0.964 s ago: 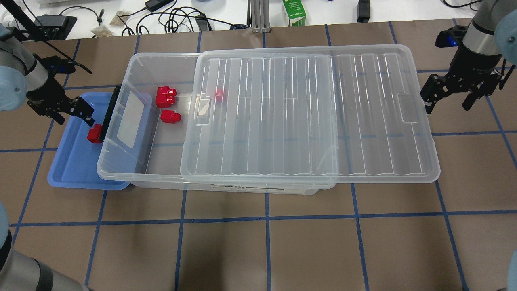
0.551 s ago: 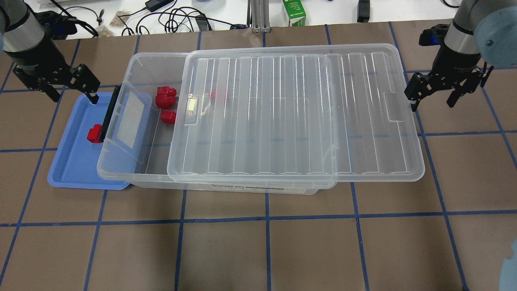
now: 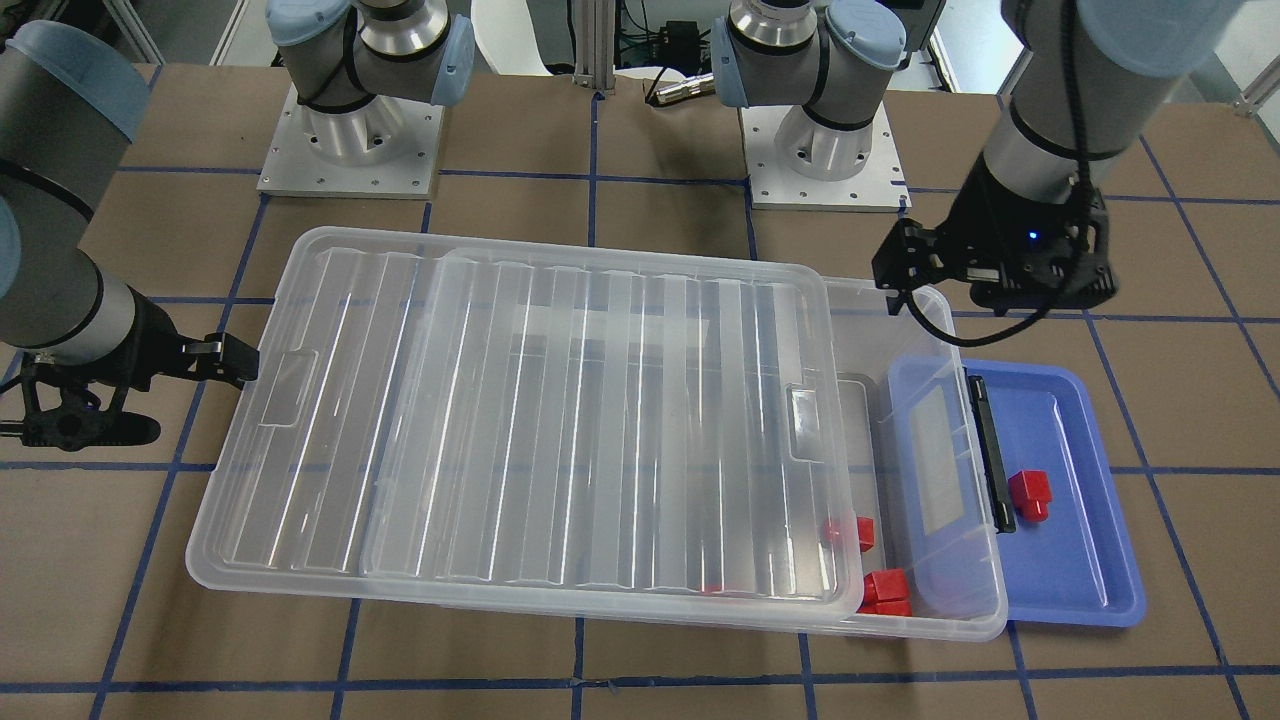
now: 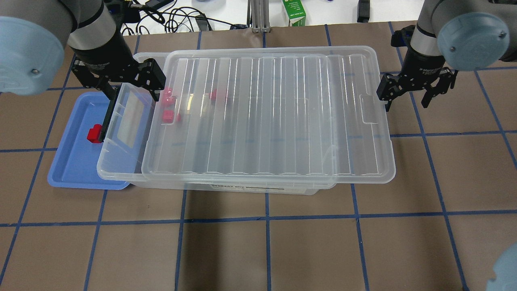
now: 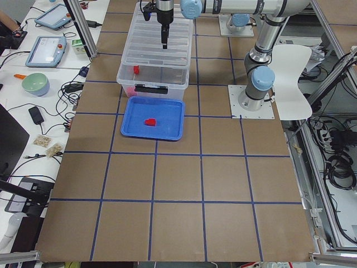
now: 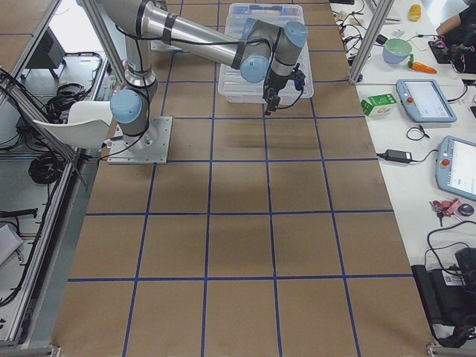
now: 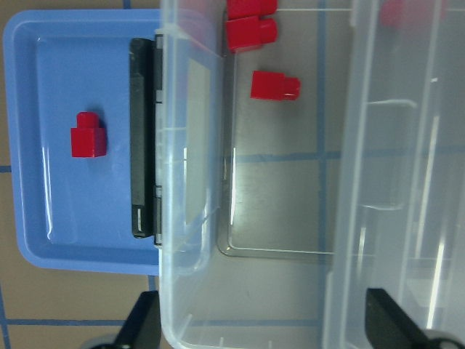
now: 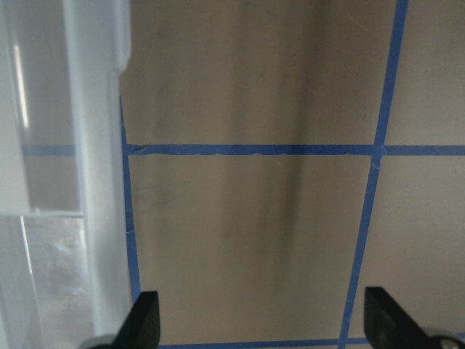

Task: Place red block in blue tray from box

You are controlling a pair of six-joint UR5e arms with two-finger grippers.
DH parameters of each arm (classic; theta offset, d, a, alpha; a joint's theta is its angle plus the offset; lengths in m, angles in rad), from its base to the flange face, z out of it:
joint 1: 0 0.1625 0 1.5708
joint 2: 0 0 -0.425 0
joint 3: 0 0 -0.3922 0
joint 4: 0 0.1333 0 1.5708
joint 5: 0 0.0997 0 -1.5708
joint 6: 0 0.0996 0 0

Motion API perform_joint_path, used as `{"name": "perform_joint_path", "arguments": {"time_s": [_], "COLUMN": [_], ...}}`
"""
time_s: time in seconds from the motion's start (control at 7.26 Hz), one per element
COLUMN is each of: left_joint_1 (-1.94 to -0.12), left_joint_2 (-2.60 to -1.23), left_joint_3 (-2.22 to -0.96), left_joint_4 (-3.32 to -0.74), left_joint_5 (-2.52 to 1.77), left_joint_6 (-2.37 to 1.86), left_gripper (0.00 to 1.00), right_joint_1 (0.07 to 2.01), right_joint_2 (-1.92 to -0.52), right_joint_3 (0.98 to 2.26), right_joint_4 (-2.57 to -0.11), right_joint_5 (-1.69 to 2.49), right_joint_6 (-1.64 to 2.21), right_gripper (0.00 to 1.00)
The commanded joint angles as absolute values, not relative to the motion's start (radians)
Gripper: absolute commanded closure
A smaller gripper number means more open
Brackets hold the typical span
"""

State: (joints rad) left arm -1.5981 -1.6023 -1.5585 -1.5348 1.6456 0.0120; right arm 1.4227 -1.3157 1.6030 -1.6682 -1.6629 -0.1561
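One red block [image 4: 95,134] lies in the blue tray [image 4: 72,161], also seen in the left wrist view [image 7: 89,134] and the front view [image 3: 1030,495]. The tray sits partly under the latch end of the clear box [image 4: 121,176]. The ribbed lid [image 4: 262,113] lies shifted on the box and covers most of it. Several more red blocks [image 7: 275,86] lie inside the box near the uncovered end. My left gripper [image 4: 132,91] is open and empty above that end. My right gripper [image 4: 406,99] is open and empty, one finger at the lid's right edge.
A green carton [image 4: 294,12] and cables [image 4: 173,18] lie beyond the table's far edge. The two arm bases [image 3: 350,140] stand behind the box. Blue tape lines grid the brown table.
The lid has slid left over the box, covering more of the opening, with my right gripper moving left at its edge. My left gripper has moved from the tray to above the box's latch end.
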Motion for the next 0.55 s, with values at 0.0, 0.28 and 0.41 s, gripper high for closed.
{"name": "perform_joint_path", "arguments": {"time_s": [0.0, 0.28, 0.41], "left_joint_1": [-1.617, -1.618, -1.617], "left_joint_2": [-1.606, -1.626, -1.623], "left_joint_3": [-1.559, -1.559, -1.559], "left_joint_4": [-1.523, -1.497, -1.497], "left_joint_5": [1.644, 1.644, 1.644], "left_joint_6": [-0.018, -0.021, -0.021], "left_gripper": [0.00, 0.00, 0.00], "right_joint_1": [1.462, 1.480, 1.494], "right_joint_2": [-1.313, -1.309, -1.308], "right_joint_3": [1.601, 1.601, 1.601], "right_joint_4": [-1.671, -1.677, -1.678], "right_joint_5": [-1.663, -1.623, -1.621], "right_joint_6": [-0.100, -0.045, -0.029], "right_gripper": [0.00, 0.00, 0.00]}}
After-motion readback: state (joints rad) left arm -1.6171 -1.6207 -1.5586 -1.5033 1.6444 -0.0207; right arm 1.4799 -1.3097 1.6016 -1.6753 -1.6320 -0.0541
